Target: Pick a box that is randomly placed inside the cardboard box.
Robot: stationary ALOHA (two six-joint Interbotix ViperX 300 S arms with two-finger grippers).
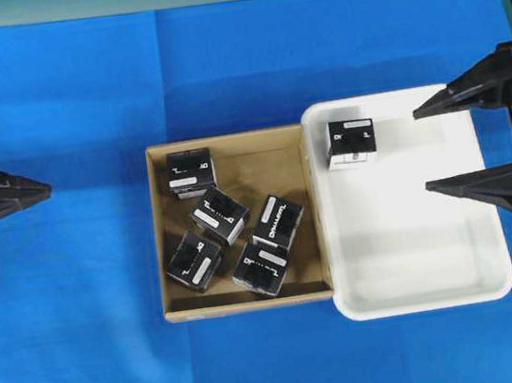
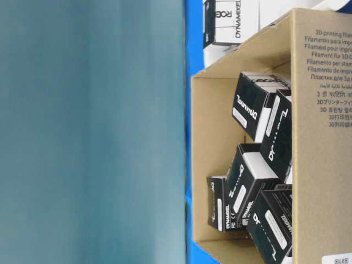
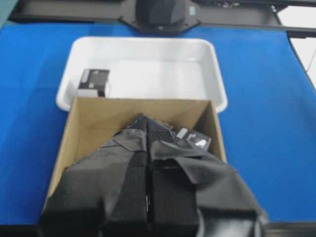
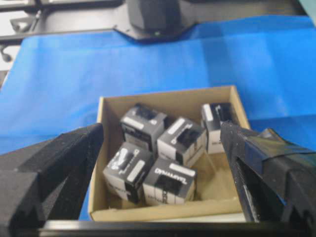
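Standing spread wide with nothing between its fingers, the right gripper (image 1: 425, 150) hangs over the right side of the white tray (image 1: 458, 290), while the left gripper (image 1: 46, 191) waits pressed shut and empty over the blue worktop (image 1: 56, 104), well left of the cardboard box (image 1: 248, 299). Five black boxes (image 1: 219, 215) lie jumbled at different angles inside the cardboard box, which sits just beside the tray. A sixth black carton (image 1: 351, 141) rests in the tray's far left corner.
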